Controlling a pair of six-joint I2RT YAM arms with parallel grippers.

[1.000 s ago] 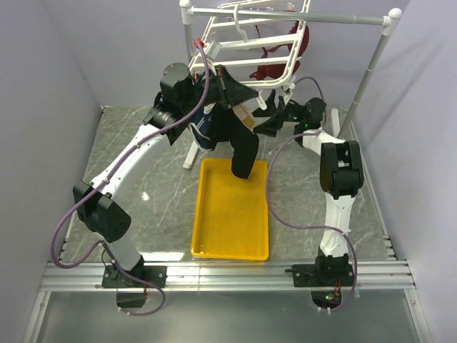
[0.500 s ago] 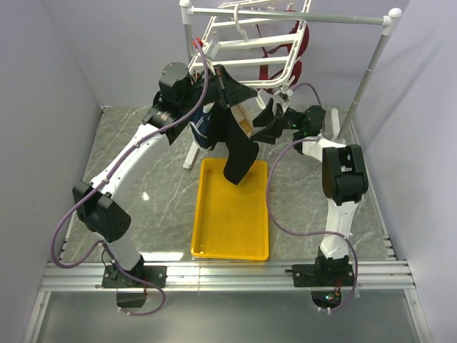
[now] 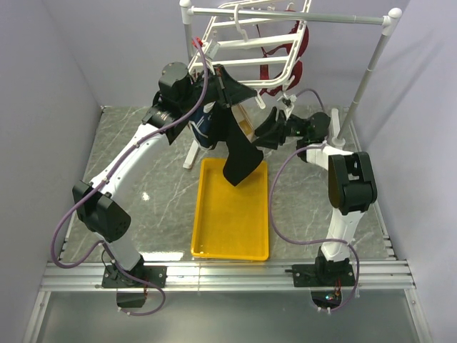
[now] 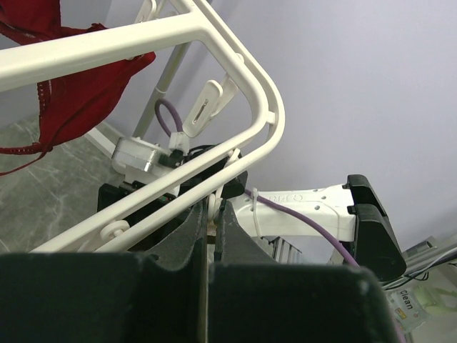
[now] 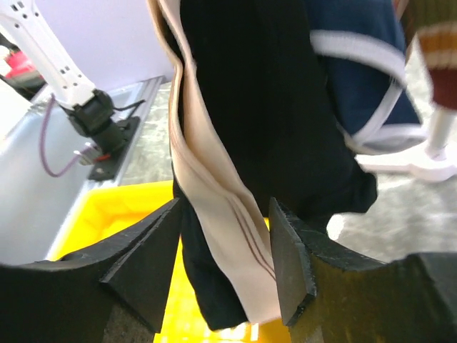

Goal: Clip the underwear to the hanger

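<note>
Underwear (image 3: 239, 153): long axis vert., upper centre, hung from L pincer (image 3: 223, 80) pinching its top under hanger (image 3: 243, 43). R pincer (image 5: 225, 214): spread, waistband (image 5: 214, 179) btwn fingers (image 5: 143, 271).

underwear (image 3: 236, 153): black; waistband beige with thin dark double stripe and white edge. hanger (image 4: 107, 39): plain white. navy pair (image 5: 357, 78) at 9 o'clock of the underwear: navy with white bands. red garment (image 4: 78, 100) at 1 o'clock: solid red. tray (image 3: 228, 221): yellow. table (image 3: 150, 179): grey marble, pale veins.
</note>
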